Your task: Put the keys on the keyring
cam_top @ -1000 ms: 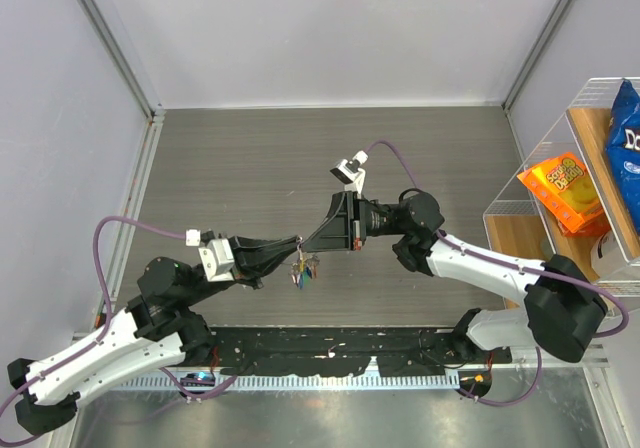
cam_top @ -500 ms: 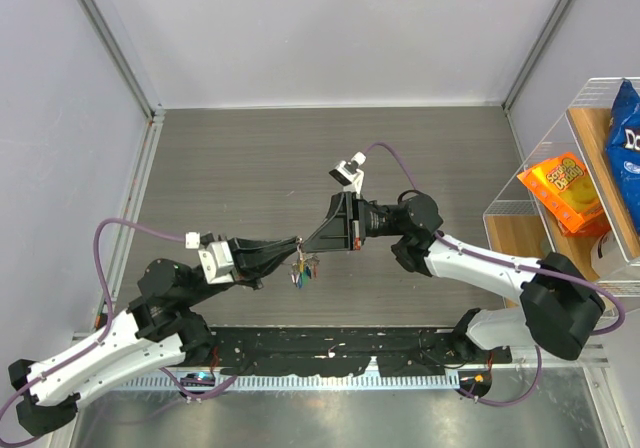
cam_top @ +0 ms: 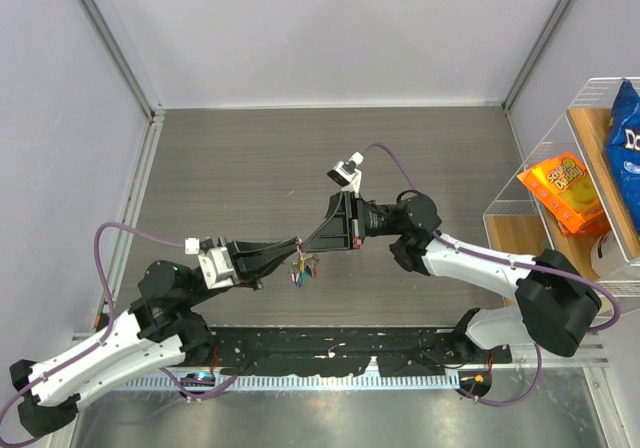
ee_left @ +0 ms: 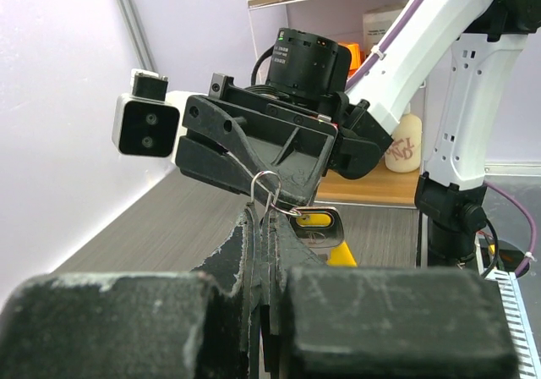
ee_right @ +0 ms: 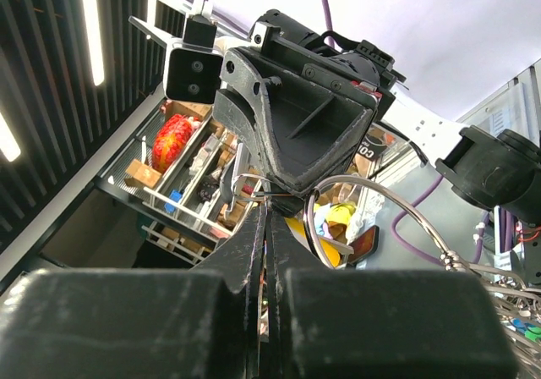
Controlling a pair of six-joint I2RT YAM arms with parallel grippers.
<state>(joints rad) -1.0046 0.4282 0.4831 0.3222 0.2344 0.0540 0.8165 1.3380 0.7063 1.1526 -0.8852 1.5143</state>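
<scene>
- Meeting tip to tip above the grey wood-grain tabletop [cam_top: 230, 168] in the top external view, the left gripper [cam_top: 296, 240] reaches in from the lower left and the right gripper [cam_top: 308, 241] from the right. Neither is nearer than the other. A small bunch of silver keys with coloured plastic heads [cam_top: 302, 270] hangs straight down just below that meeting point, clear of the table.
- The left wrist view shows the left arm's fingers pressed together, with the thin round silver wire keyring [ee_left: 267, 186] rising from their tips as an upright loop. I judge that the loop is pinched there. The black right gripper comes to a point just behind the loop. A yellow-headed key [ee_left: 317, 220] lies just to the right, its head side-on.
- The right wrist view shows the right arm's jaws also closed, with a fine wire crossing their tips. I cannot tell whether they grip that wire or only touch it. The keyring arcs off to the right, and the other keys dangle at the lower right edge.
- Judgement: the coming move turns on the ring's wire lying crosswise between the two opposed tips, with the keys' long axes hanging below.
</scene>
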